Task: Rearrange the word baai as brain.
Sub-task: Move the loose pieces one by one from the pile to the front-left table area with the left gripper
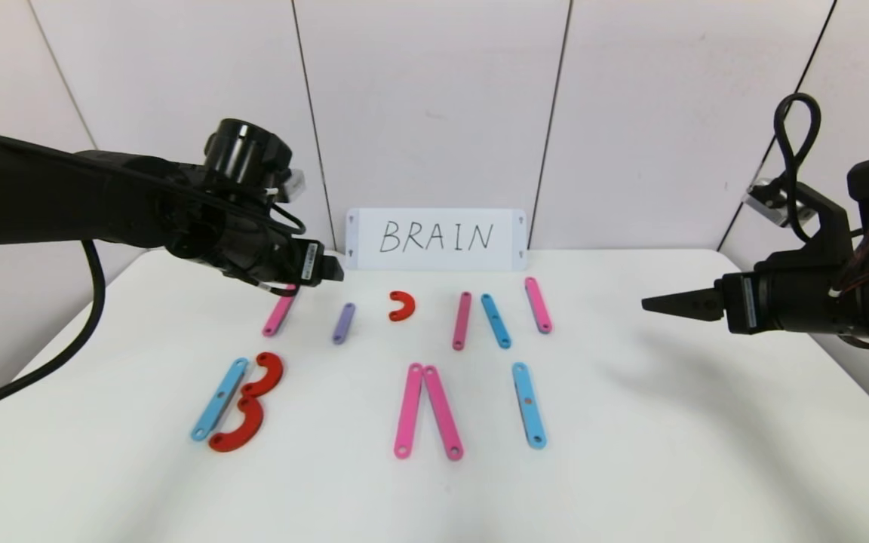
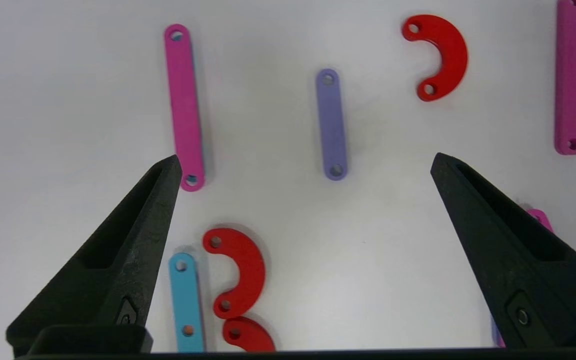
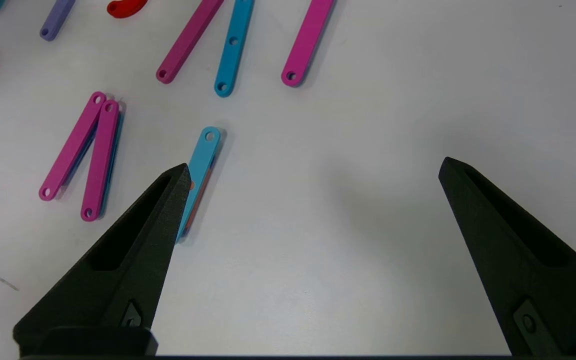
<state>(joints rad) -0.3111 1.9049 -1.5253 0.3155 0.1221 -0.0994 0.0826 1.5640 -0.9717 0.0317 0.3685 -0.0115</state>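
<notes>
left pincer spread wide, empty, hovering above purple strip in back row on bench. right pincer spread, idle beside blue strip. best lowered squarely astride strip, clear of red curve.

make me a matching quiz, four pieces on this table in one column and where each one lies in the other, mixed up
Things:
1. purple strip
2. white BRAIN card
3. pair of pink strips
4. light-blue strip with two red curves

Places:
A. front row, robot's left
B. standing against the back wall
C. back row, between a pink strip and a lone red curve
D. front row, middle, tops touching

Pairs: 1-C, 2-B, 3-D, 4-A
</notes>
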